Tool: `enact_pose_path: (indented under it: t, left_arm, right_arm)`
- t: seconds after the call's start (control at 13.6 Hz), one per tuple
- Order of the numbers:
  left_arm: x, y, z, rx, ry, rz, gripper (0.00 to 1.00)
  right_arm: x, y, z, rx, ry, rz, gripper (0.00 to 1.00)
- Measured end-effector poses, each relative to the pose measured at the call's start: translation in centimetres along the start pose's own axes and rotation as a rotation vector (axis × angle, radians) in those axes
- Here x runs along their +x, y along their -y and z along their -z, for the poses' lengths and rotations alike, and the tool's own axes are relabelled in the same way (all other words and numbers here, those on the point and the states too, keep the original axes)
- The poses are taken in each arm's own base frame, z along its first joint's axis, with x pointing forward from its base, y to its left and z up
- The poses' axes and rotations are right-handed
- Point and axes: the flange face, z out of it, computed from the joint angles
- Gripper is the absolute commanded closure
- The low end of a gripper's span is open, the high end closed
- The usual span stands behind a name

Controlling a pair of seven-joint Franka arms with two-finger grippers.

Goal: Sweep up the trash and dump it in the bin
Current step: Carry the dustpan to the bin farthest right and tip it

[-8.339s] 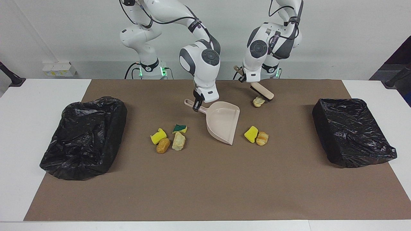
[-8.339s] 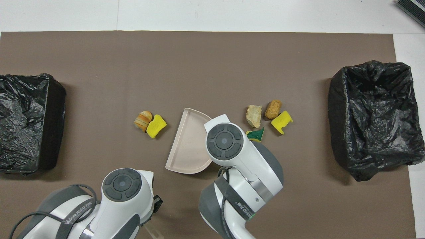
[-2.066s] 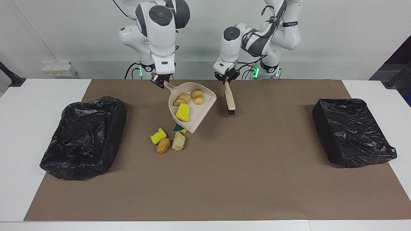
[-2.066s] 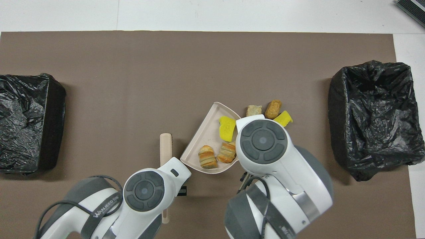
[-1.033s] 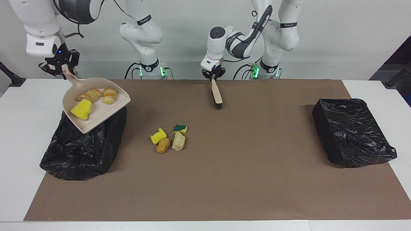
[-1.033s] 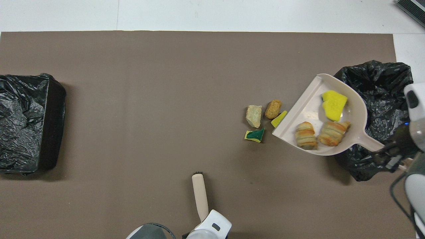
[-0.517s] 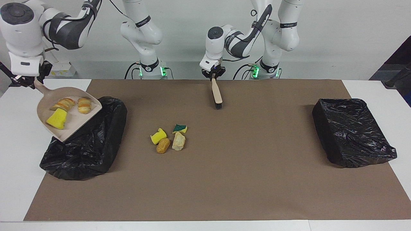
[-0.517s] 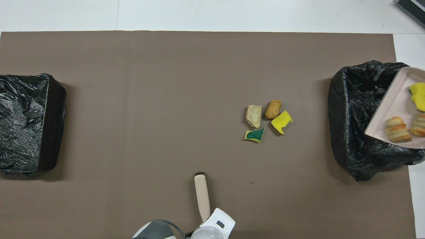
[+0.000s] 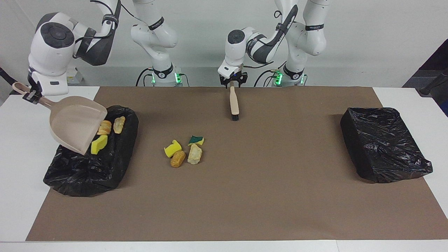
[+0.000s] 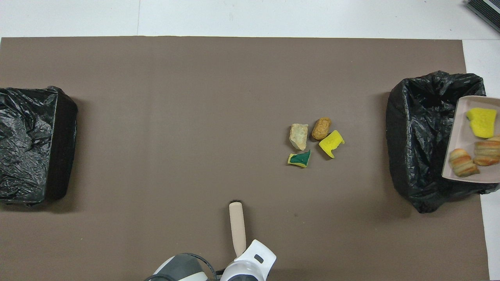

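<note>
Well, the right end effector is clamped tight on the handle of the beige dustpan, which it holds tipped steeply over the black-lined bin at the right arm's end of the bench. Three scraps are sliding off the pan's lip: two bread-like lumps and a yellow sponge piece, all over the bin's mouth, so this looks like the dumping step, midway through. The left end effector waits at the top of the brush, whose bristles rest on the brown mat close to the robots; whether it grips the handle I cannot tell. Four more scraps lie bunched on the mat, between the bin and the brush. Next, I would guess, the pan needs a little more tilt to empty fully, then a trip to that cluster so the brush can push it in. A second bin sits unused at the left arm's end.
</note>
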Motion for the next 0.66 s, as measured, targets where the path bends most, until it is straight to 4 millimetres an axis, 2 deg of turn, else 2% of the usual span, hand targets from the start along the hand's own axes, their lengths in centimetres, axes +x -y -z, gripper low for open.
enact_pose_path:
  t: [0.15, 0.22, 0.44, 0.59, 0.66]
  left_arm:
    - [3.1, 0.7, 2.8, -0.015, 0.007, -0.021, 0.00]
    - [5.2, 1.4, 4.9, -0.027, 0.010, -0.042, 0.00]
    - [11.7, 4.4, 13.0, -0.092, -0.027, -0.087, 0.00]
    - [15.2, 7.5, 18.9, -0.093, -0.077, -0.141, 0.00]
    - [16.4, 8.9, 21.1, -0.069, -0.103, -0.160, 0.00]
  right_arm:
    - [0.3, -0.3, 0.7, -0.022, 0.049, 0.046, 1.00]
    - [0.3, -0.4, 0.9, -0.027, 0.063, 0.062, 1.00]
    - [-0.7, 0.1, 1.9, -0.025, 0.080, 0.064, 1.00]
    - [-2.3, 1.4, 4.4, -0.009, 0.088, 0.020, 1.00]
    - [-2.6, 2.1, 5.9, -0.002, 0.082, -0.018, 1.00]
